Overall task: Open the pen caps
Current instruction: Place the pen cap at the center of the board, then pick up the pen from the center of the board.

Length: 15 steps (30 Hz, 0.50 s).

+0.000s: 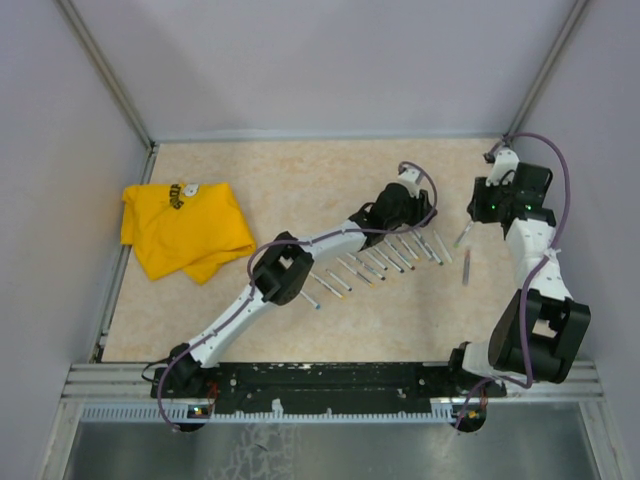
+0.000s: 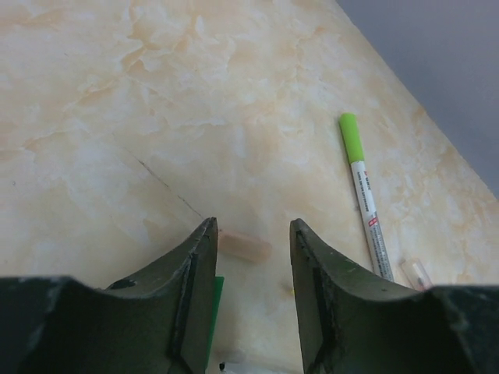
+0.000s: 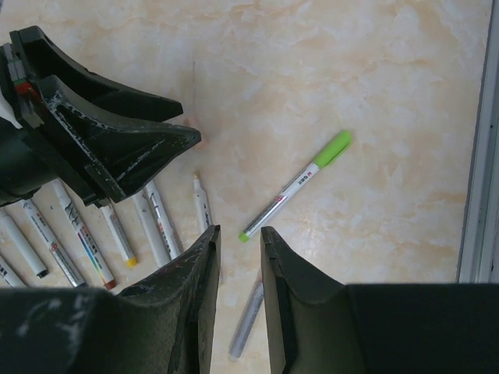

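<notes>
My left gripper [image 2: 253, 224] stands open just above the table with nothing between its jaws. A pale peach pen cap [image 2: 245, 246] lies loose on the table just past its fingertips. To the right lies a white pen [image 2: 366, 204] with a light green cap [image 2: 348, 127] on it; the right wrist view shows this pen [image 3: 290, 193] too. My right gripper [image 3: 240, 231] hovers with a narrow empty gap between its jaws, above a grey pen [image 3: 248, 323] lying on the table. A row of whitish pens [image 1: 385, 262] lies under the left arm.
A crumpled yellow cloth [image 1: 185, 230] lies at the left of the table. The pens in the row [image 3: 117, 234] show coloured end plugs. A metal rail [image 3: 477, 156] and grey walls bound the table. The end of the grey pen lies past the left gripper's right finger.
</notes>
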{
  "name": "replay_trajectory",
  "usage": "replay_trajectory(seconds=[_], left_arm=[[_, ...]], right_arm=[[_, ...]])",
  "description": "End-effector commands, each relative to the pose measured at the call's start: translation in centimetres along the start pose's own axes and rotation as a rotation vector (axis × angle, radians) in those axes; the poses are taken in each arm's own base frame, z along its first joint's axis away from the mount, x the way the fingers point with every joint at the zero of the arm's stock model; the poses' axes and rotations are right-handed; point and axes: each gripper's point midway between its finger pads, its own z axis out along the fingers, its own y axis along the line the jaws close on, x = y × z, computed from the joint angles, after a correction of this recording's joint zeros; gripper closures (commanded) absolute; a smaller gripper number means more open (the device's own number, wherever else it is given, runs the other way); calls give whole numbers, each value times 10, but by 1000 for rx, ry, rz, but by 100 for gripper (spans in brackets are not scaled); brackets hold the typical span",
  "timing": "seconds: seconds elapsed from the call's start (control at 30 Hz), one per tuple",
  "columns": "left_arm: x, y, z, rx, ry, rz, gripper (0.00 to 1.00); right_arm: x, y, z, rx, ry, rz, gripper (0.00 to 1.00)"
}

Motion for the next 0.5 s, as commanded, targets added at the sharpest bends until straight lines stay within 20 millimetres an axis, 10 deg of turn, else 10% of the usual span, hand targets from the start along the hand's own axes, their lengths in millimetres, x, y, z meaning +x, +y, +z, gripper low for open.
replay_trajectory(seconds=[0.0, 0.27, 0.47], left_arm=[[-93, -37, -24, 71, -143, 19, 51], [-133, -47, -71, 100, -218, 87, 44], [-158, -66, -163, 184, -353, 185, 37]], right_arm=[[-17, 2, -9, -18, -71, -24, 72], [-16, 7, -10, -54, -86, -38, 71], [-22, 3, -17, -23, -162, -64, 67]])
